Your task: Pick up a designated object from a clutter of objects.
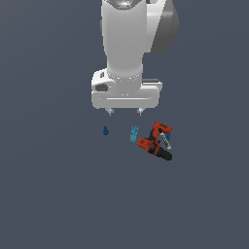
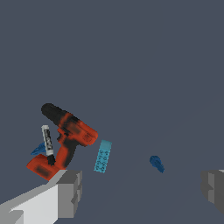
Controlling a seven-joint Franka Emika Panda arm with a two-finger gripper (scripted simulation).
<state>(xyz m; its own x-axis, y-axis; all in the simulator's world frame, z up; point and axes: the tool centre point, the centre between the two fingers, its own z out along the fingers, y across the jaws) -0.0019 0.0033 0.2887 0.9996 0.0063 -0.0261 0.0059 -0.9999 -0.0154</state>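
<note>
Right, the gripper hangs above the floor with its jaws spread wide and nothing between them, the two fingertips pointing straight down. That wide stance makes sense: several things lie below and only one is wanted.

Look at the block, the small cyan one, lying flat on the grey floor. It sits just beside the drill, which lies on its side toward the exterior view's right, red body and black chuck plain to see. In the wrist view the block has a thin strip of bare floor between it and the drill, so they look apart, though only narrowly. The dark-blue piece lies on the block's other side, toward the exterior view's left, with more room to spare.

From the wrist view, the block lies between the two pads, nearer one than the other. So the gripper is roughly over it but not centred, I'd say. The approach is the step in hand; no descent is finished, nothing is touched. The tight spot will be the drill side, where a finger coming down could nudge the drill.
</note>
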